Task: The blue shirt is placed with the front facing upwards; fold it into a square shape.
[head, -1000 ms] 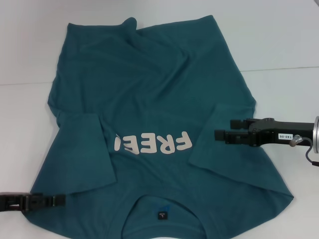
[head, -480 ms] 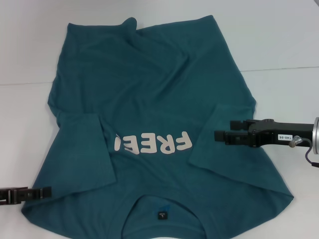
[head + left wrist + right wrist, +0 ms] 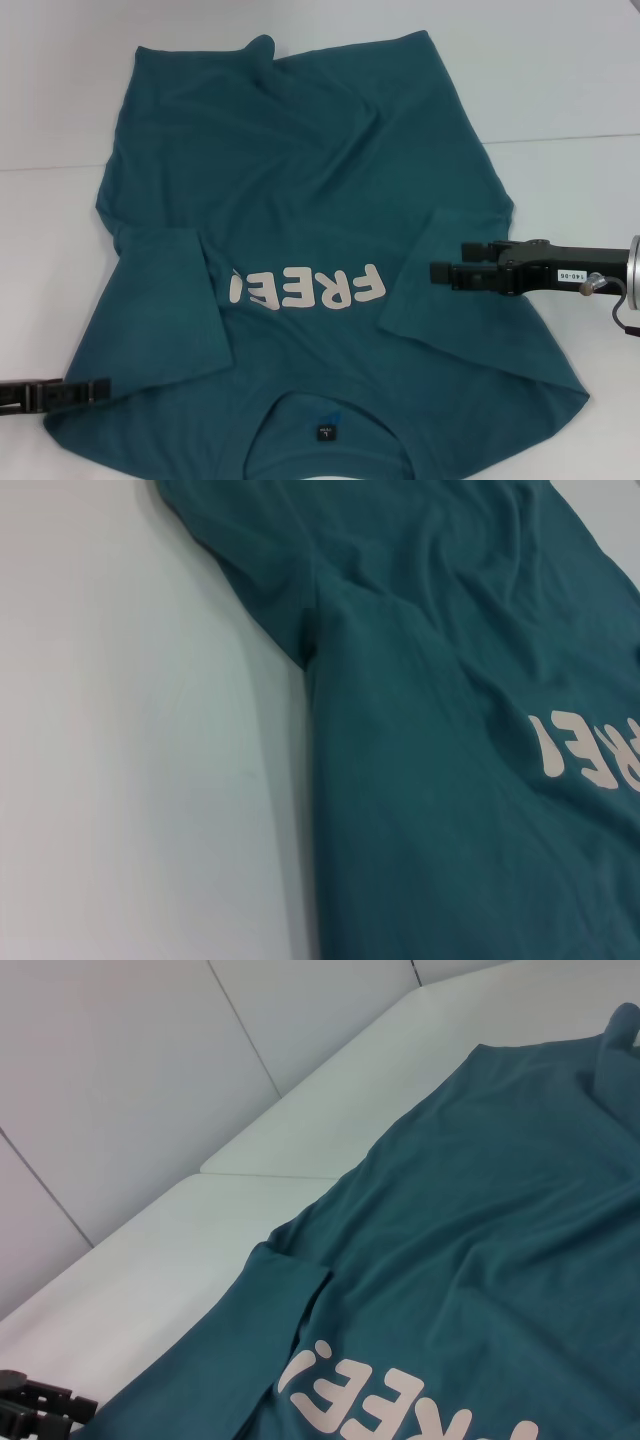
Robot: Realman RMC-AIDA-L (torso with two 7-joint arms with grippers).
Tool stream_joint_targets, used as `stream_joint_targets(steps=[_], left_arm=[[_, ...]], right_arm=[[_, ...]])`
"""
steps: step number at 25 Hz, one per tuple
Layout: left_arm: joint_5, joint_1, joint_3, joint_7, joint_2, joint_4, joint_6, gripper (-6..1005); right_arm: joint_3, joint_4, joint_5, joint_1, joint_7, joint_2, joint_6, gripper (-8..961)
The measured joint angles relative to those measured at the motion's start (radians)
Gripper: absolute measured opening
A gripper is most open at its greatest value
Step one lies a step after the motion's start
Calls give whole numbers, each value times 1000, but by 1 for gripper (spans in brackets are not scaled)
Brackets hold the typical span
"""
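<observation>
Grippers sit on opposite sides of the shirt (image 3: 310,250): the left gripper (image 3: 95,392) lies low at the near-left edge, just beside the folded-in left sleeve (image 3: 165,300), and the right gripper (image 3: 445,272) hovers over the folded-in right sleeve (image 3: 450,290); both are open and neither holds cloth. Spread front-up on the white table (image 3: 50,250), the shirt has its collar (image 3: 325,420) near, its hem far and FREE (image 3: 310,288) showing between the sleeves. As I judge it, only the sleeve folds are done, and the side and lengthwise folds into a square are left.
</observation>
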Motion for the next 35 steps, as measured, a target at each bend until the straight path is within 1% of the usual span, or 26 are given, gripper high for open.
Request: stream_joint_targets(steps=[13,23,29,35], left_arm=[[-7,-16,11,16,0,-3,86,886],[-22,-37,55,17,-4,-19,114,886],[-19,-20,45,14,0,9,111,886],[-9,6,12,8,6,30,115,886]], right_arm=[[0,0,1,0,1,-3,0,915],[0,0,2,0,1,-1,1,915],[1,0,2,0,1,0,6,914],[2,0,2,0,1,0,9,914]])
